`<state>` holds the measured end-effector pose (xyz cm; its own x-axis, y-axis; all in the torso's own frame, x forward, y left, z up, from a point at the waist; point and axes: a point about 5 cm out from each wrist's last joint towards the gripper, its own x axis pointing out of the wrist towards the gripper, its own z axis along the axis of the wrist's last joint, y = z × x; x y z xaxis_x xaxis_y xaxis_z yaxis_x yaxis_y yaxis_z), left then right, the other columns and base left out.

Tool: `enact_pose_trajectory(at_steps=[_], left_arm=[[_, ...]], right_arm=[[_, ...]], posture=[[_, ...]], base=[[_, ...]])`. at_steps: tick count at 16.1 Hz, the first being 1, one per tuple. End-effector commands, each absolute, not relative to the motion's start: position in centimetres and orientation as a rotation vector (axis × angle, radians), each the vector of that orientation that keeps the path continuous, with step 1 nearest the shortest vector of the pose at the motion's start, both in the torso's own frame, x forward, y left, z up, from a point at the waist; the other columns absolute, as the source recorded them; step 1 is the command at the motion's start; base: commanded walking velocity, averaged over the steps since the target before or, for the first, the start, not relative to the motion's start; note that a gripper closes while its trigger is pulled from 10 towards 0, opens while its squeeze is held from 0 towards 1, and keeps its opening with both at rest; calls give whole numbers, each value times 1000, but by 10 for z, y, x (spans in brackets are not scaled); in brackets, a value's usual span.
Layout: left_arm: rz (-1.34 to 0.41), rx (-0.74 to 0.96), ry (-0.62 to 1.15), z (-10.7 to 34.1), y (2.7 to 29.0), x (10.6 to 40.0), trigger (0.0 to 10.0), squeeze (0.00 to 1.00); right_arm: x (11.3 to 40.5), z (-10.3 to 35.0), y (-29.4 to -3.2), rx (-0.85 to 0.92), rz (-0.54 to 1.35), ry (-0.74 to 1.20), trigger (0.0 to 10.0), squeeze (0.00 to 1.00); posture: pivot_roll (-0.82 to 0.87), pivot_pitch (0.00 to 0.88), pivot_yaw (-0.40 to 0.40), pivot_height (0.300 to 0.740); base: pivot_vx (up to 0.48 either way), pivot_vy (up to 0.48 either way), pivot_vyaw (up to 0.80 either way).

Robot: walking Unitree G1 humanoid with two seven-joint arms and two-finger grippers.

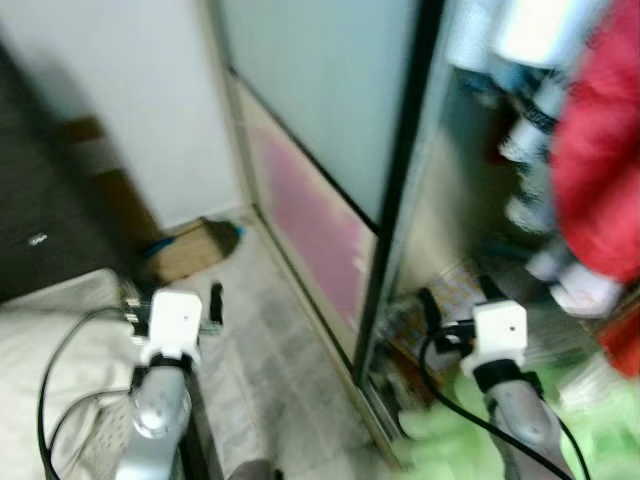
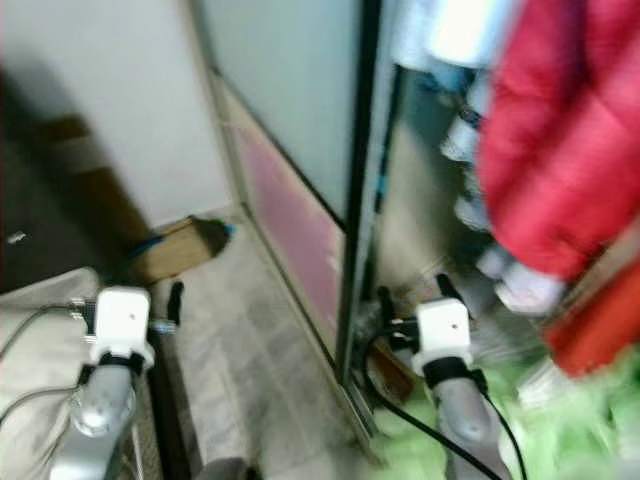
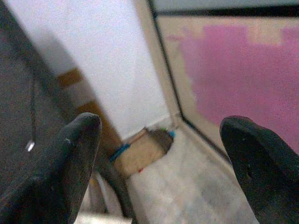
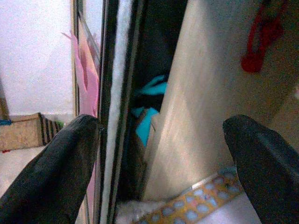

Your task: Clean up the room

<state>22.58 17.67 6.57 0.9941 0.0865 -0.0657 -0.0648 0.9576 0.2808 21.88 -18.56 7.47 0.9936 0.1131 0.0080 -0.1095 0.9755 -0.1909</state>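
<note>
The left pincer hovers over the pale floor with its 2 fingers spread wide and nothing between them. Ahead of it, in the corner where the white wall meets the sliding door, lies a brown cardboard box with something blue at its edge. Just behind and to the left of this pincer is a whitish pillow. The right pincer is held at the open side of the wardrobe, its 2 fingers also spread and empty; the door's dark frame stands just to its left, and a wooden panel rises ahead of it. A red jacket hangs above and to the right of this pincer, and green cloth lies below and behind it. The head views are blurred, so smaller items on the wardrobe floor cannot be told apart.
</note>
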Motion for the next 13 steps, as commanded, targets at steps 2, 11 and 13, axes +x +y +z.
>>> enact_pose_trajectory(at_steps=[2,11,13], left_arm=[[90,303,80,64,181,222,10000,0],[109,296,105,57,181,210,10000,0],[130,301,98,60,183,217,10000,0]], right_arm=[[219,74,-181,-164,139,-16,10000,0],[207,61,-186,-180,161,24,10000,0],[207,61,-185,-173,136,13,10000,0]], posture=[[-13,14,-26,740],[-1,5,-48,740],[-7,10,-24,740]], base=[[0,0,800],[0,0,267],[0,0,800]])
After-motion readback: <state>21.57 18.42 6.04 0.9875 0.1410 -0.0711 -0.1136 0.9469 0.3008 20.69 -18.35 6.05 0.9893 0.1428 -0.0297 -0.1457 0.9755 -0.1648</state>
